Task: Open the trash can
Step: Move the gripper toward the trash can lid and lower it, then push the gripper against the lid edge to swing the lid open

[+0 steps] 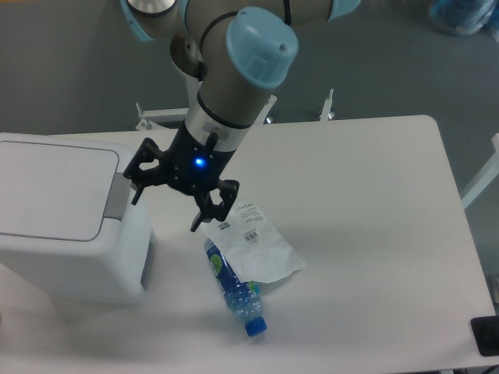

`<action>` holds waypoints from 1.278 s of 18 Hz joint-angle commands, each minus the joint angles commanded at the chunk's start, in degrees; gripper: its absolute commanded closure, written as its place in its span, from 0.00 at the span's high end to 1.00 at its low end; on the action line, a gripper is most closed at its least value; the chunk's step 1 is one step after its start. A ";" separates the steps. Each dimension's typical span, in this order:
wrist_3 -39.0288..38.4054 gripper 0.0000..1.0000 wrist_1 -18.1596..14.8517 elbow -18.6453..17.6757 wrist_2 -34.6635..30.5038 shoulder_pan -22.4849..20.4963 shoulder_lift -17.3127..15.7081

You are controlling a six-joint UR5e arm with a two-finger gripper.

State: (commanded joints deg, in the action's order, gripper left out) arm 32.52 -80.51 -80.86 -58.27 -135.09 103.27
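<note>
Camera view, boxy white plastic trash can (66,226) w/ flat lid shut, jaws (166,206) spread, empty

White boxy trash can (66,222) sits upright, lid closed.

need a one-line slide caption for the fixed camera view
Open gripper hangs beside the closed trash can, near its grey push tab; bottle lies on the table.
</note>
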 joint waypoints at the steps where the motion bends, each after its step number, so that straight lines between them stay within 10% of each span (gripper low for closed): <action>1: 0.09 1.00 0.00 -0.09 0.00 0.00 0.00; 23: -1.76 1.00 0.00 -0.26 0.09 0.53 -0.26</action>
State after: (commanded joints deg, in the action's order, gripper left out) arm 30.76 -80.51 -81.12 -58.18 -134.56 103.01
